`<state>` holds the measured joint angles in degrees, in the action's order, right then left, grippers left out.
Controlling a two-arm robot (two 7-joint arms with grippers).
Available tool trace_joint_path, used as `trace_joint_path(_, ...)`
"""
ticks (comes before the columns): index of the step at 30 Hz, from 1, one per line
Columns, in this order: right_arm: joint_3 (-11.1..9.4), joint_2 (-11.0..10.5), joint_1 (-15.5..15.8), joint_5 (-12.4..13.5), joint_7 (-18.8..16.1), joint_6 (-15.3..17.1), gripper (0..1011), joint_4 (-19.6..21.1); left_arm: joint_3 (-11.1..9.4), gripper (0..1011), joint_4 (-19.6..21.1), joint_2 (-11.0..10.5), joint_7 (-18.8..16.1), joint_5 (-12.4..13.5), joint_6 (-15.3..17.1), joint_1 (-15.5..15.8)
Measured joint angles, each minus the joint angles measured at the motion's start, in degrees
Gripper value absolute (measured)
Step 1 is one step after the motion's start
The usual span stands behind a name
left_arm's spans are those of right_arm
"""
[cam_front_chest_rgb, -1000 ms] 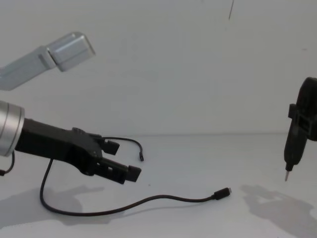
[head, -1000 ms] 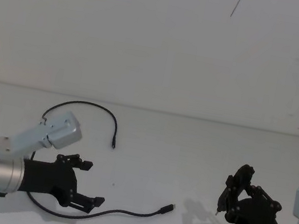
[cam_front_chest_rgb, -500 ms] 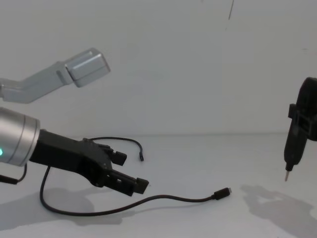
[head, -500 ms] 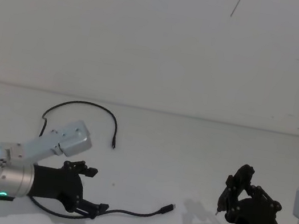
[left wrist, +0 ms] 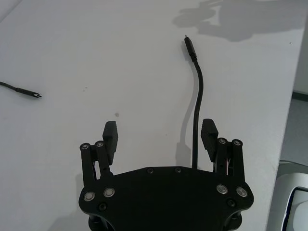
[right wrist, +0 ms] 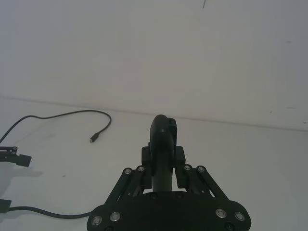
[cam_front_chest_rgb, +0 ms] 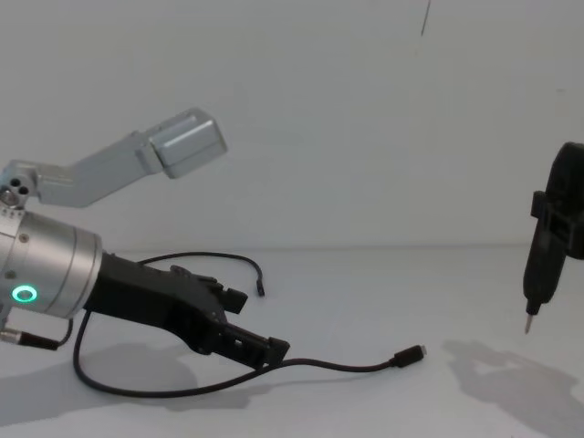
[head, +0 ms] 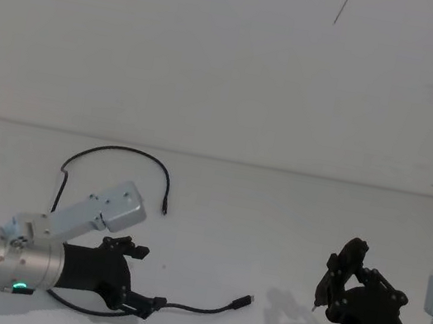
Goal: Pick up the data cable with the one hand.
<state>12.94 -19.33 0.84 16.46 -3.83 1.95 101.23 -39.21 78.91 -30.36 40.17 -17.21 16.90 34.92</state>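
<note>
**Item 1: data cable** (head: 199, 306). Long, thin black cord lying flat on the white tabletop (head: 274, 214). Its silver-tipped plug end lies free. The other end runs back under the left arm.

**Item 2: left pincer** (head: 144, 277). Black and angular, mounted on a silver cylinder with a lit green ring (cam_front_chest_rgb: 25, 294). It sits low over the data cable with its fingers spread wide. The cord passes through the gap, just beside one finger (left wrist: 208, 137) and well apart from the other. It is not clamped.

**Item 3: right pincer** (head: 340, 278). Well apart from the data cable, to the right of its plug end, and raised above the tabletop. It is closed on a narrow black tool (cam_front_chest_rgb: 540, 265) whose thin silver tip points down.

**Item 4: other end of the data cable** (head: 130, 151). Lies beyond the left pincer, toward the wall, in a curved arc on the tabletop. Its plug end is clear of the rest of the cable. It meets the rest of the data cable behind the left arm.
</note>
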Motion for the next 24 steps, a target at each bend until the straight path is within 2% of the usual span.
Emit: trace_joint_path(24,0.0,0.0,0.0,0.0,0.0,0.0,263,0.0,-1.3,1001,-2.4,3.1,-0.8,1.8,1.2,0.6)
